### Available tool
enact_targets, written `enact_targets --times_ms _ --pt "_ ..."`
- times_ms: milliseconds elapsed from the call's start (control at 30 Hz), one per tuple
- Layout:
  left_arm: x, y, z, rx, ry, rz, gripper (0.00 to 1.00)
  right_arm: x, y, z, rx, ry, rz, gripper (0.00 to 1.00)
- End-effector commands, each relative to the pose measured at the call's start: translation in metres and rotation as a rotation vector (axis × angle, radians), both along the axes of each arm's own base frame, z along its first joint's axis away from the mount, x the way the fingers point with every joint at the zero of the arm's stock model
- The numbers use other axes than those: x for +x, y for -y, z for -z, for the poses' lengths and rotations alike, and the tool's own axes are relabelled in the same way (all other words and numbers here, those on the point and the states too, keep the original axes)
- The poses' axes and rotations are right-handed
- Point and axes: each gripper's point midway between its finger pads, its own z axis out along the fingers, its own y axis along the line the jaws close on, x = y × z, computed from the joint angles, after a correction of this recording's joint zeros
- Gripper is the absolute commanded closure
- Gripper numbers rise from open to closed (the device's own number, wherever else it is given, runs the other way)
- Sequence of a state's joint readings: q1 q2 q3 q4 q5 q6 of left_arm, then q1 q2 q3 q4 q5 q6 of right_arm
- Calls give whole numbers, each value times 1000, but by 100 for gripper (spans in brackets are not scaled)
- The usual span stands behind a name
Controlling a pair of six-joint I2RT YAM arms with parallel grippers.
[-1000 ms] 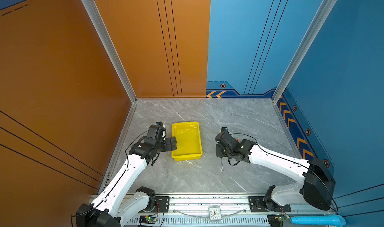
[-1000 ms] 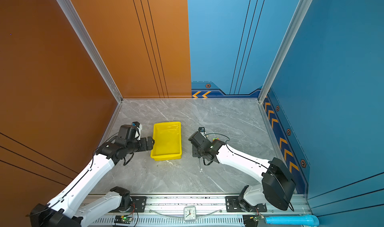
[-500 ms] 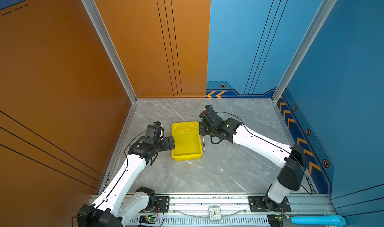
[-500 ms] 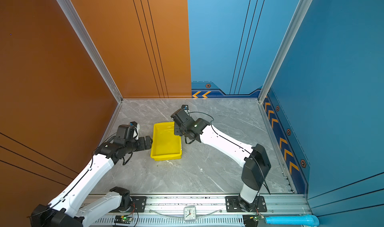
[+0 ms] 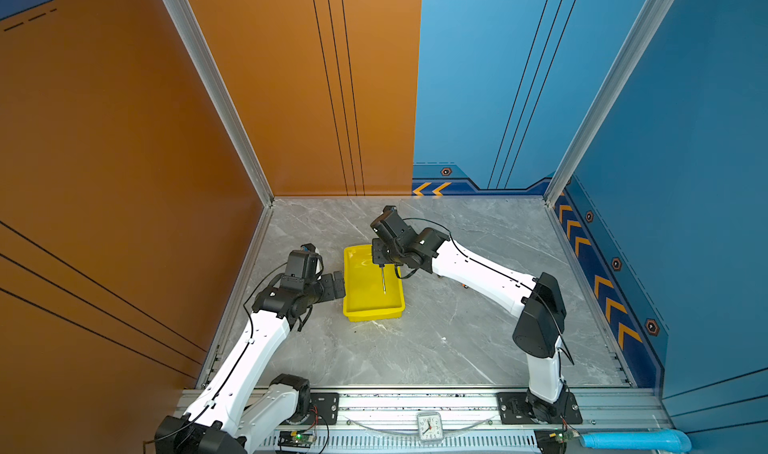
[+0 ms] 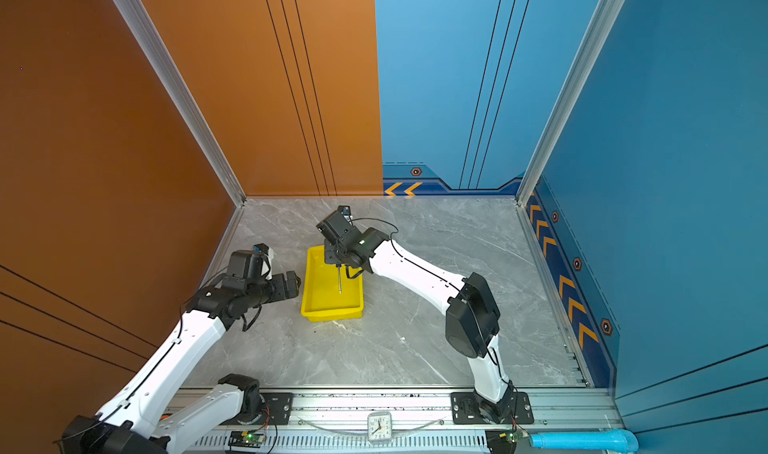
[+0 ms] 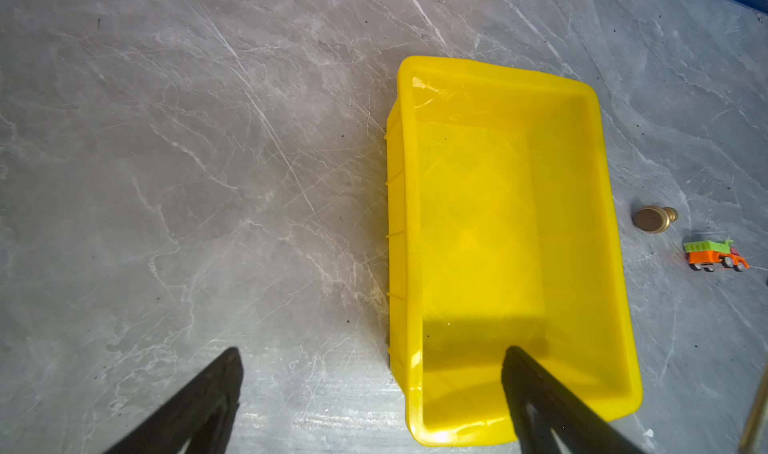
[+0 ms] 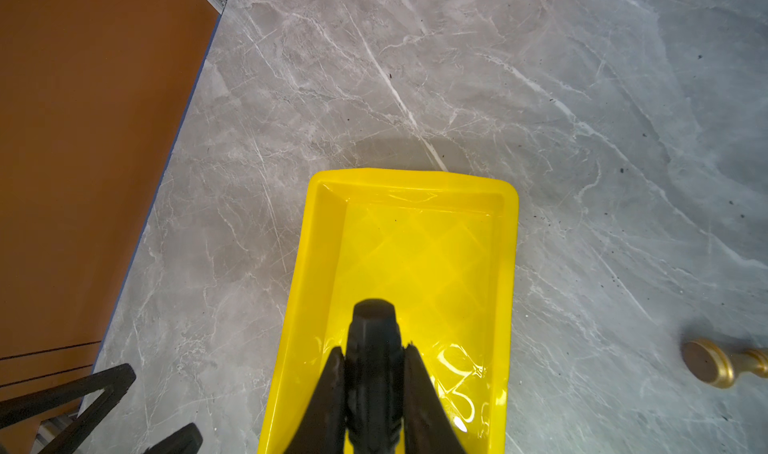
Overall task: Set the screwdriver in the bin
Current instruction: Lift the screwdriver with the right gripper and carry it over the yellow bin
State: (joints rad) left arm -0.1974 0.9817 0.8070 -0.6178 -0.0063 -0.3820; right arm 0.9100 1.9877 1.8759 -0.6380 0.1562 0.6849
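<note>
The right pincer [image 8: 374, 350] is clenched on the black handle of the screwdriver [image 8: 372, 327], one finger [image 8: 332, 373] against each side, as the right wrist view shows. In both top views we find it a little below the centre of the frame, over the far end of the bin [image 5: 372, 315]. The thin silver shaft runs from it toward the lower edge of the frame, above the bin's floor and nearer its right-hand wall. We cannot tell whether the tip touches the plastic.

The left pincer [image 7: 370, 354] is released, its jaws spread wide, just beside the bin's left-hand rim in the top views. In its own wrist view one finger [image 7: 536, 385] overlaps the bin's interior.

We judge the carry to be nearly done, so the risks lie in the release. If we let go while the tool hangs at a slant, the tip could land first and the handle could swing over the low rim, or the round handle could roll. The shaft is close to that right-hand wall and might ride up on it. Pressing down could make the light bin slide on the smooth tabletop [image 5: 436, 339]. The left pincer, being so near the rim, could nudge the bin as well.
</note>
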Motion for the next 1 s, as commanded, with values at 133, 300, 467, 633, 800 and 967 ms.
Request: enact_targets --times_ms 133,300,467,633,800,967 --pt "-3 0 -1 -4 5 16 2 6 -13 19 -15 -24 2 100" --pt "-4 -2 2 0 1 2 2 10 -21 41 -28 -54 2 100" --pt "-5 -6 5 9 -5 -12 2 12 -24 54 -44 -62 7 100" --pt "-6 -10 6 17 -8 -23 2 15 -25 72 -63 -77 21 100" --pt "-7 -19 9 38 -25 -60 2 16 -30 85 -67 -88 27 100" --pt "-9 -24 11 42 -32 -82 2 20 -33 97 -84 -90 33 100"
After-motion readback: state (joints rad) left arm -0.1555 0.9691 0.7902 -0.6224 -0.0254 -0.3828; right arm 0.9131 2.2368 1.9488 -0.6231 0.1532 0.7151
